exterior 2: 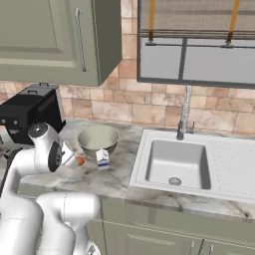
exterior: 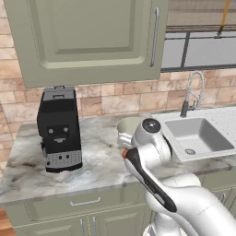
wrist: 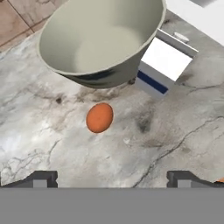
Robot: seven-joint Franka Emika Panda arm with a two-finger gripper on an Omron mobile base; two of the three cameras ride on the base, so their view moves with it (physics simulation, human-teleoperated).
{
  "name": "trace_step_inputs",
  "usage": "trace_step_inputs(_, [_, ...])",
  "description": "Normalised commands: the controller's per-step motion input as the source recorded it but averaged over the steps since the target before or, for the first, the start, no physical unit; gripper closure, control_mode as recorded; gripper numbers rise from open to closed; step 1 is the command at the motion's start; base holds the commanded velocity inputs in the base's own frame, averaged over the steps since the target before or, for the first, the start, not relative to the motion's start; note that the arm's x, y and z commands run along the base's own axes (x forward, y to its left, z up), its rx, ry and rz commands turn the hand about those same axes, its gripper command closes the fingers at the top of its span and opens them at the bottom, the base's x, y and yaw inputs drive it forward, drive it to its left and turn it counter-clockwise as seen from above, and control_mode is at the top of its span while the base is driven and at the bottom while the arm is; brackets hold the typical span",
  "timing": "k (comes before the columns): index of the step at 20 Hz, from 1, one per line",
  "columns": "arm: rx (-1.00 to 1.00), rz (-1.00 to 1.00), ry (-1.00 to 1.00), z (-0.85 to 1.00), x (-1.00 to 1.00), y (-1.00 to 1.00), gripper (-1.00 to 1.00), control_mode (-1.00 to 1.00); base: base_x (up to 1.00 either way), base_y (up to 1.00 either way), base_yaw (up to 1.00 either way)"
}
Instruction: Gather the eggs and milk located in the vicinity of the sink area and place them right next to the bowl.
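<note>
The pale grey-green bowl [wrist: 105, 78] stands on the marble counter, left of the white sink [exterior 2: 174, 162]. The orange-brown egg [wrist: 99, 117] lies on the counter just in front of the bowl, apart from it. The white milk carton [wrist: 164, 65] with a blue stripe stands against the bowl's side, between bowl and sink. My gripper [wrist: 113, 180] hovers above the counter near the egg, open, its two fingertips [wrist: 41, 179] wide apart with nothing between them. From the right base view, the bowl [exterior 2: 98, 139], milk [exterior 2: 103, 158] and egg [exterior 2: 79, 161] sit close together.
A black coffee machine [exterior: 59, 129] stands on the counter left of the bowl [exterior: 126, 123]. The chrome faucet [exterior: 191, 92] rises behind the sink [exterior: 198, 136], with a ribbed drainboard [exterior 2: 234, 164] to its right. Wall cabinets hang above.
</note>
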Motion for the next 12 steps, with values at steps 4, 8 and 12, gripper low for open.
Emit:
trace_step_inputs(4, [0.0,0.15,-0.03,0.12,-0.91,-0.34,-1.0,-1.0,0.0,0.0,0.0])
trace_step_inputs(8, [0.0,0.23,-0.18,0.26,-1.0,-0.43,-1.0,-1.0,0.0,0.0,0.0])
trace_step_inputs(12, [0.02,0.23,-0.22,0.39,-1.0,-0.42,-1.0,-1.0,0.0,0.0,0.0])
